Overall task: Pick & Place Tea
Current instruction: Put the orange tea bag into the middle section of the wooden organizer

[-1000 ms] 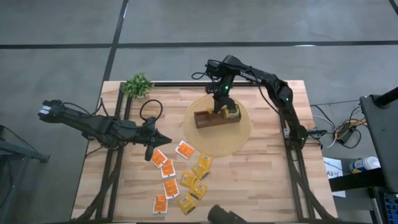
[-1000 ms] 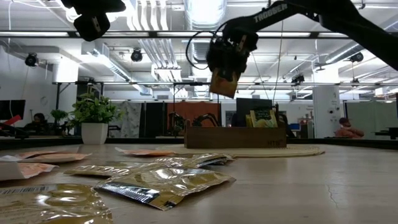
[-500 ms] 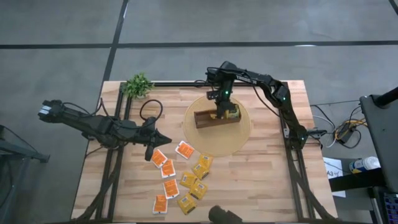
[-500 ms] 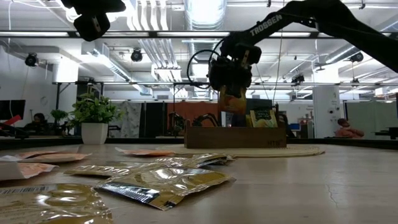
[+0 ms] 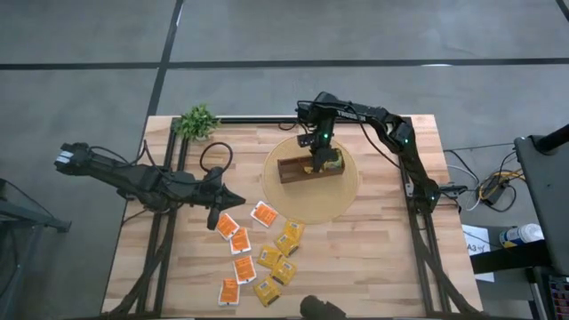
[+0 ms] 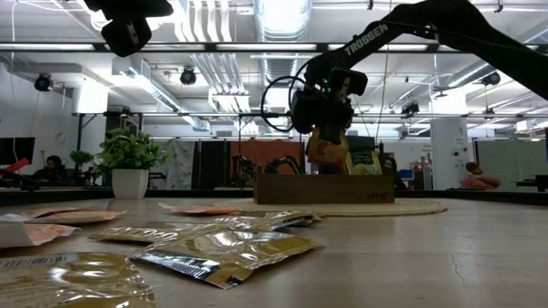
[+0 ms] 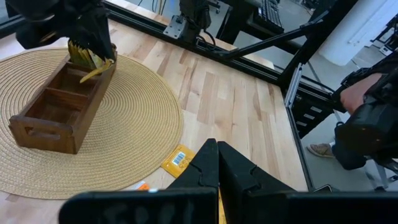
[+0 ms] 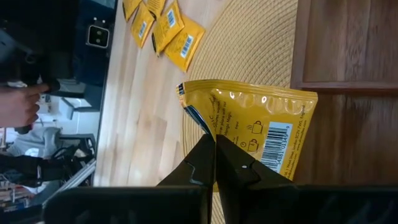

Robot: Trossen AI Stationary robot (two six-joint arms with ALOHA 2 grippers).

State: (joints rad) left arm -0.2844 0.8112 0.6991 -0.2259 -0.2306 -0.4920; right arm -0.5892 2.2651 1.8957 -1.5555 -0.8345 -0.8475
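Wooden 3-compartment box [image 5: 298, 170] on round woven mat [image 5: 342, 200] (centre-right), small potted plant [image 5: 197, 122] at far-left table corner

The sachet [image 8: 255, 127] is glossy yellow with a white barcode patch. The wooden box [image 7: 59, 102] is dark brown on a tan, ring-woven round mat [image 7: 134, 124].

A robotics lab: an open hall behind the right gripper [image 6: 328, 141] with exposed silver ceiling ducts [image 6: 205, 60], strip lights and distant workstations.

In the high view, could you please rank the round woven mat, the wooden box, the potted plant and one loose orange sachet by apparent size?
1. round woven mat
2. wooden box
3. potted plant
4. orange sachet
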